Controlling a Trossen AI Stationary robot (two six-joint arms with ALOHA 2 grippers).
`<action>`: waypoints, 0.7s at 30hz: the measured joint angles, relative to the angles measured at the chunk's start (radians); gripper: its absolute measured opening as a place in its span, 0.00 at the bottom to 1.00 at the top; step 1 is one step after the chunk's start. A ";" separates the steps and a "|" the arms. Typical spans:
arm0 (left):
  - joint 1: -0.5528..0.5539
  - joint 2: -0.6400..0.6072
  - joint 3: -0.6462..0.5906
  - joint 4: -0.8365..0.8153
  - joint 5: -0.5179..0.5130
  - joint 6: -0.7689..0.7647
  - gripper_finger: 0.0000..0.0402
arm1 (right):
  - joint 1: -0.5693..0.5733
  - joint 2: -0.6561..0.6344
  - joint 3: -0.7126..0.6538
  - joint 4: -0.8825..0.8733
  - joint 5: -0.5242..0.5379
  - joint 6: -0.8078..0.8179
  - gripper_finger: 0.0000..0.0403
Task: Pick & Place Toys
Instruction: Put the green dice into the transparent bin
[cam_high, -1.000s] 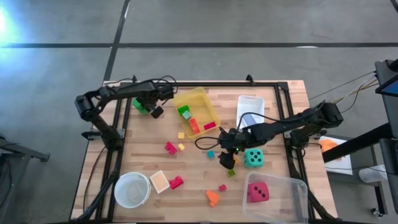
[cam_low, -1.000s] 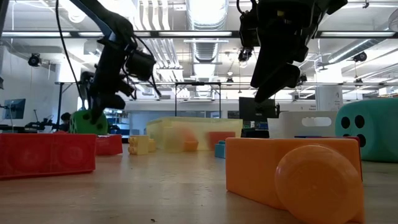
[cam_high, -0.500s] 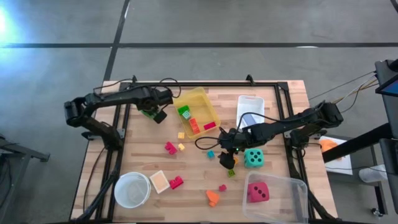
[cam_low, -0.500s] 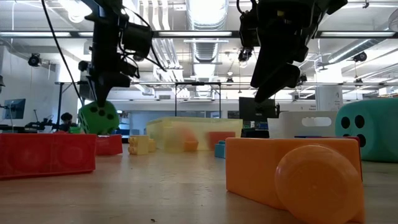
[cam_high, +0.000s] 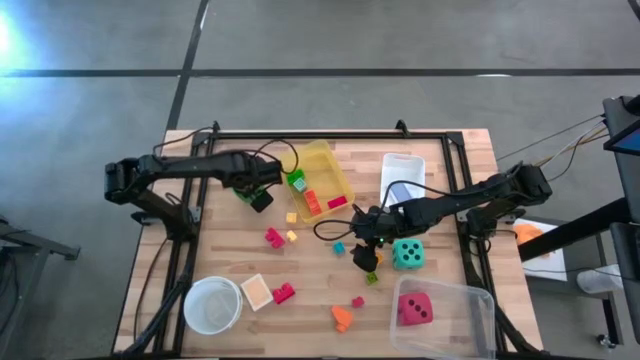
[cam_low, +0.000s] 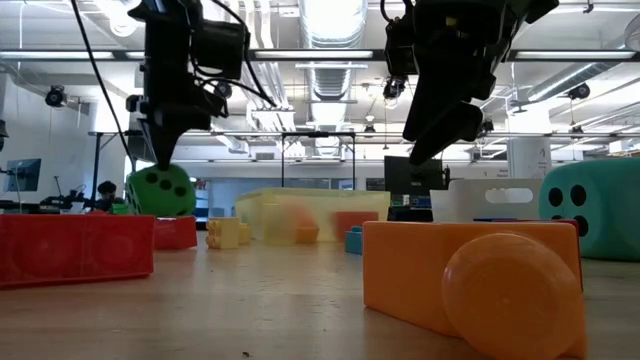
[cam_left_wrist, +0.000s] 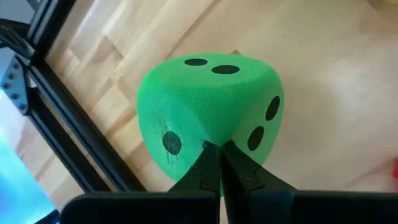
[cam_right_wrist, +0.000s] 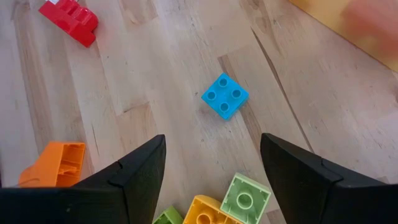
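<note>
Pinching only a fold of the green die (cam_left_wrist: 208, 118), left gripper (cam_left_wrist: 219, 163) jaws together: it could slip free. Right gripper (cam_right_wrist: 211, 171) jaws apart, empty.

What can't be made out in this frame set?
- High view: the green die is mostly covered by the left claw.
- Left wrist view: shut fingers hide whether foam is pinched.
- Low view: the orange block blocks the table behind it.
</note>
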 joint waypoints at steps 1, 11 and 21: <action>-0.009 0.000 0.000 -0.001 0.008 0.000 0.01 | 0.000 0.000 0.000 0.000 0.000 0.000 0.63; -0.148 0.000 0.000 -0.001 0.063 -0.071 0.01 | 0.000 0.000 0.000 0.000 0.000 0.000 0.63; -0.307 0.000 0.018 -0.004 0.062 -0.178 0.00 | 0.000 0.000 0.000 0.000 0.000 0.000 0.63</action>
